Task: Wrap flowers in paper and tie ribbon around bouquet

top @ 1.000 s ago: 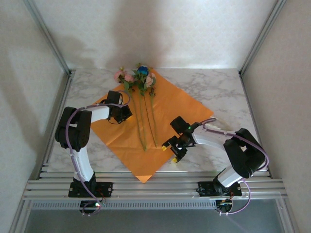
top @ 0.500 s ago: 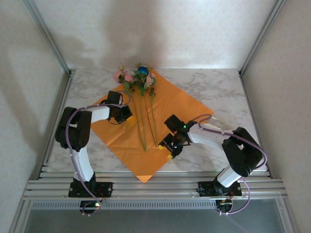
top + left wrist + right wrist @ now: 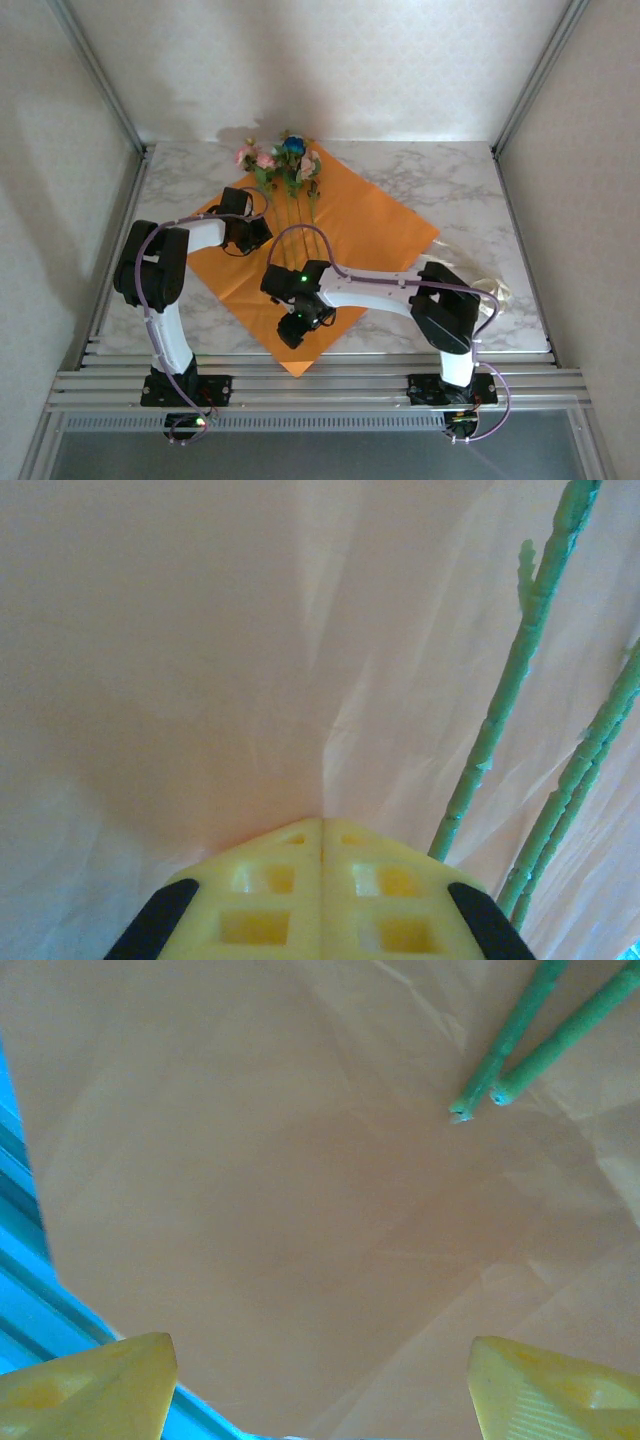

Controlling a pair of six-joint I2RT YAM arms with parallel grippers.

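The orange paper [image 3: 350, 225] lies flat as a diamond on the marble table. The flowers [image 3: 283, 160] rest on it, blooms at its far corner and stems [image 3: 296, 255] running toward me. My left gripper [image 3: 256, 234] is shut, and its yellow fingertips [image 3: 322, 825] press on the paper just left of the stems [image 3: 505, 695]. My right gripper [image 3: 299, 327] reaches across over the paper's near corner. It is open [image 3: 320, 1410], with bare paper [image 3: 300, 1220] between its fingers and the stem ends [image 3: 480, 1095] ahead. A pale cream strip, apparently the ribbon [image 3: 497, 290], lies at the right.
The marble table [image 3: 450, 180] is bare to the right of the paper except for the pale strip. Aluminium rails [image 3: 320, 385] run along the near edge, close to the paper's near corner. Frame posts stand at the far left and far right corners, against white walls.
My right arm has swung left from the paper's right edge to over its near corner, past the stem ends, and its jaws have opened wider. The left gripper has stayed put.
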